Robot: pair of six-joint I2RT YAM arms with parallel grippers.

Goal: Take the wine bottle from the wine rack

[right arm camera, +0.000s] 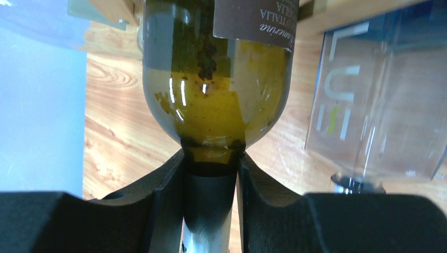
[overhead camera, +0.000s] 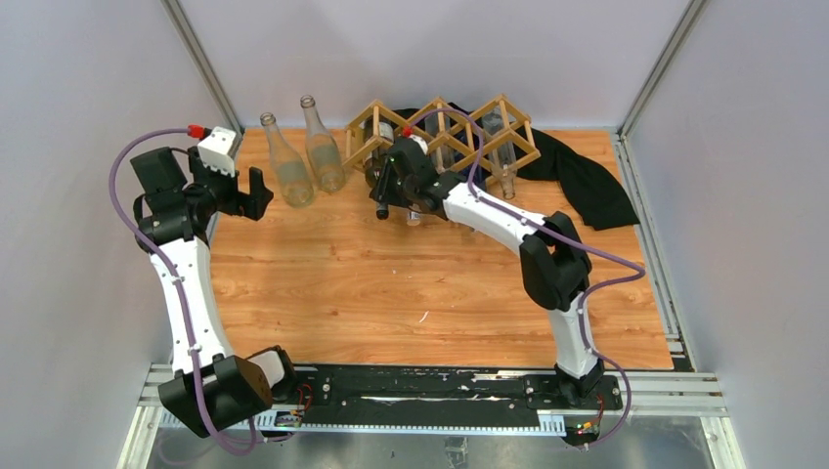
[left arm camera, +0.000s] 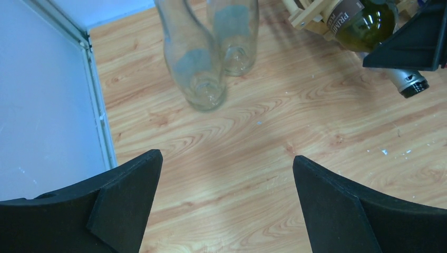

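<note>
In the right wrist view the wine bottle is cut off by the top edge, leaving only its shoulder and a strip of label (the print is inverted and mostly lost). Its neck shows between the fingers of the right hand. A clear bottle beside it runs off the right edge, its lettering blurred. From above, the arm hides part of the wine bottle in the wine rack, and the rack screens part of a black cloth. In the left wrist view two glass bottles lose their upper parts to the frame. The dark shape at the upper right there is probably a right-hand finger, itself cropped.
</note>
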